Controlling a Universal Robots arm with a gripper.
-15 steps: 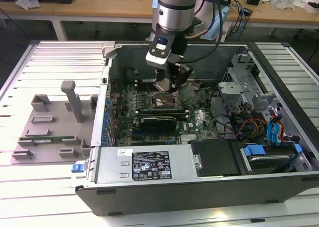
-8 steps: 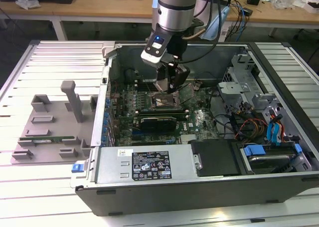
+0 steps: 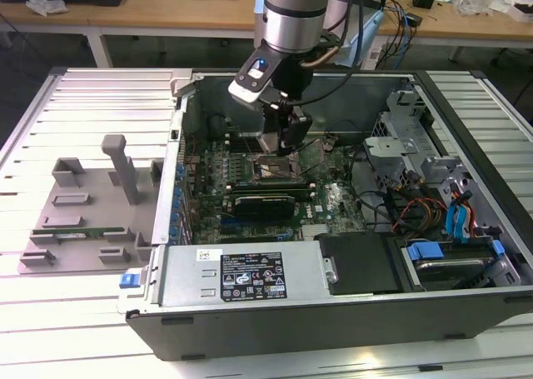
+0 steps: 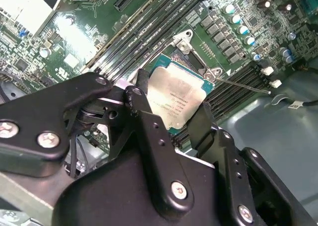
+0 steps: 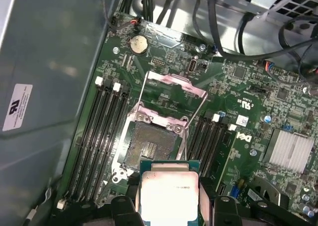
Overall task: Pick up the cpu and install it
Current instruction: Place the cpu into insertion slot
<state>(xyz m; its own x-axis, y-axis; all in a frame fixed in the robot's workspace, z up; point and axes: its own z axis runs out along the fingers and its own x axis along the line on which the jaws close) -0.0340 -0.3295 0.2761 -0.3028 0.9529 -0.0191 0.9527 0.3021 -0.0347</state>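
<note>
First wrist view shows the cpu [image 5: 169,198] gripped by its edges between the gripper's [image 5: 170,208] two black fingers [image 5: 123,210], which are closed just to the chip's width. The chip hangs over the near edge of the open socket [image 5: 149,146], not seated, and the load frame [image 5: 174,83] is tipped up beyond it. Exterior view has the arm [image 3: 291,12] reaching down into the open case [image 3: 250,329], above the motherboard [image 3: 331,200].

The cpu [image 5: 169,196], a square silver-topped chip with a green edge, held flat in the pincer [image 5: 171,208] near the open socket [image 5: 149,146].
</note>
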